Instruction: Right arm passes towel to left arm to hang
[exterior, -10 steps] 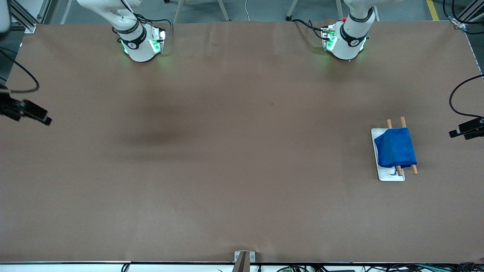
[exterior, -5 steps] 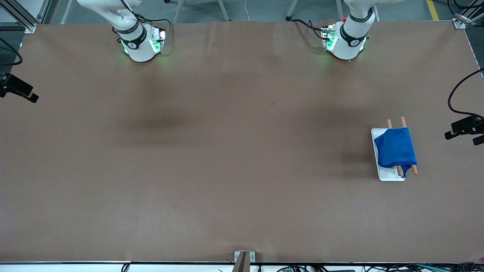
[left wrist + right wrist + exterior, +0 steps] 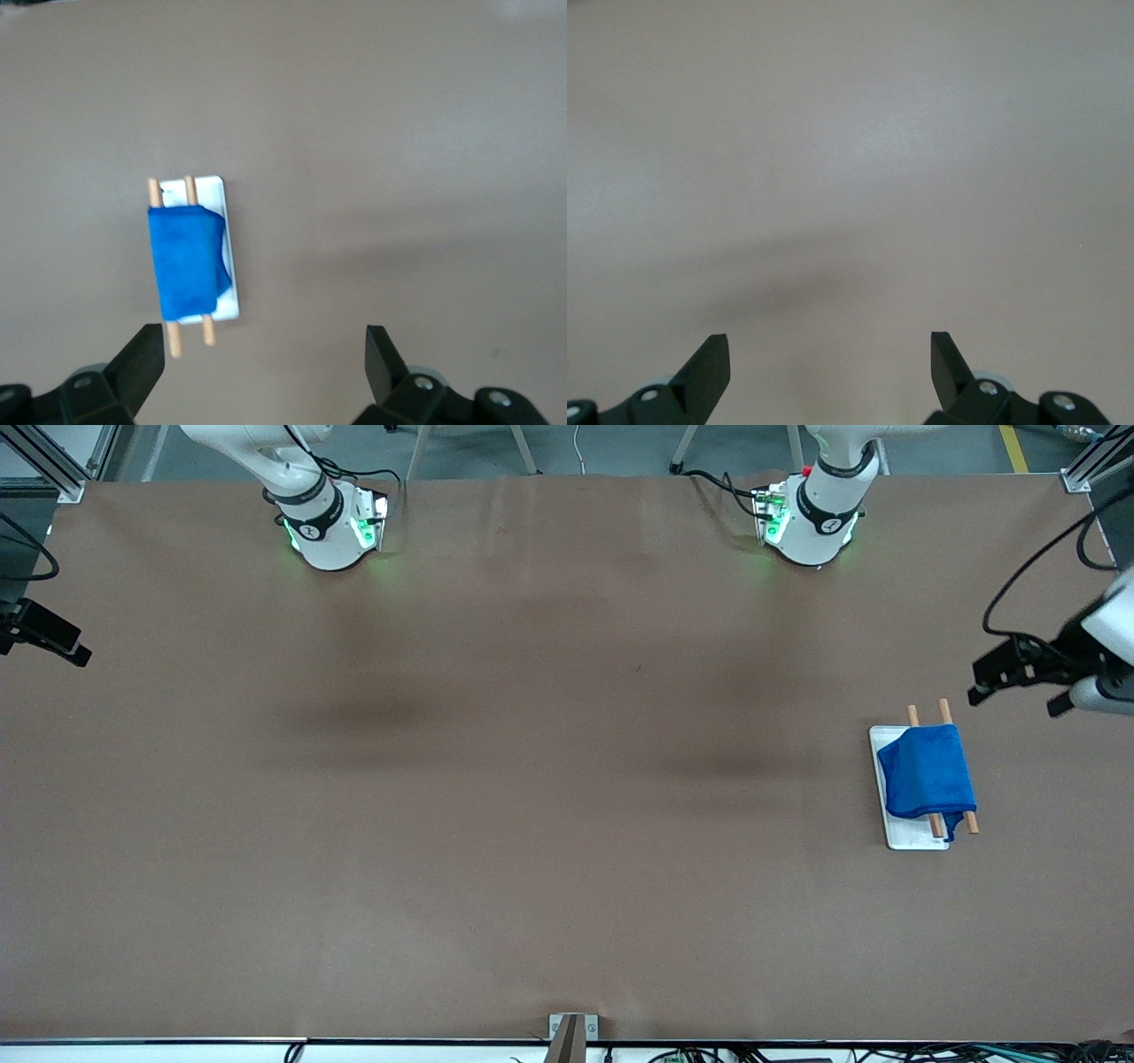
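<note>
Blue towel [image 3: 927,771] draped over two wooden rods [image 3: 944,710] on white rack base [image 3: 914,840], left gripper [image 3: 266,359] up above rack, fingers wide, empty, right gripper [image 3: 830,367] over bare worktop [image 3: 532,824], fingers wide, empty

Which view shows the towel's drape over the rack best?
The front view: the towel lies over two wooden rods on a white base, sharp and unobstructed. The left wrist view shows the same from above, softer. The right wrist view shows only bare table.
</note>
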`<state>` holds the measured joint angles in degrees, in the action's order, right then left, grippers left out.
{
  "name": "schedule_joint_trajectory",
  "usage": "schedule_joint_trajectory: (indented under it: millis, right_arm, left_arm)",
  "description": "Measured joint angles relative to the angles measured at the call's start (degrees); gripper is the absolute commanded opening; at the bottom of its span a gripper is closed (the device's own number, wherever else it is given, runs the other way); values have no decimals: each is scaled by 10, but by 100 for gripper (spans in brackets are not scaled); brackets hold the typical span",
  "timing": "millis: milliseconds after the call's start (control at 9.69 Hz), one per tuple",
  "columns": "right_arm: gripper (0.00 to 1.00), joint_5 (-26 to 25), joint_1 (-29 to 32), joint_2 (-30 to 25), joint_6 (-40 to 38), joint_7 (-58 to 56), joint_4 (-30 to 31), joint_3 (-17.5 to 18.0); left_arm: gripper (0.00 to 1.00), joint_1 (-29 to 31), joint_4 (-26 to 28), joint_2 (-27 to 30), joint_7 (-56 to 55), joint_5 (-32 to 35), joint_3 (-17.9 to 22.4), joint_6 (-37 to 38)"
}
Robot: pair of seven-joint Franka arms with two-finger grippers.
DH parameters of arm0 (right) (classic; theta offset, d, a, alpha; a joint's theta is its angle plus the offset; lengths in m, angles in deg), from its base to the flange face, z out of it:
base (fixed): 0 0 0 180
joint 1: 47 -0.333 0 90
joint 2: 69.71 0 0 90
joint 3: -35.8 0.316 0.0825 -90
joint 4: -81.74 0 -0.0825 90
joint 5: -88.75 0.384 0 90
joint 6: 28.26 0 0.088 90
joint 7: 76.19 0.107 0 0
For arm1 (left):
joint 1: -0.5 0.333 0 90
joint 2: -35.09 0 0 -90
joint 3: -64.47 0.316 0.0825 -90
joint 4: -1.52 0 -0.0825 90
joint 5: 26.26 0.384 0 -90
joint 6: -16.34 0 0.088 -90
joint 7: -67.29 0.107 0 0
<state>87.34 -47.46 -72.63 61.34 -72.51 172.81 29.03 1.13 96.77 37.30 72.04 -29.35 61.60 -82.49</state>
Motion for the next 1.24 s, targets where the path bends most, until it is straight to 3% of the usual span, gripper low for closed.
schedule_joint_trajectory:
  millis: [516, 1238]
  right_arm:
    - [100, 0, 4, 0, 0, -2, 0, 1]
    - [100, 0, 4, 0, 0, -2, 0, 2]
  left_arm:
    - [100, -14, -62, 27, -62, 1, -1, 88]
    - [100, -31, -64, 15, -90, 32, 14, 104]
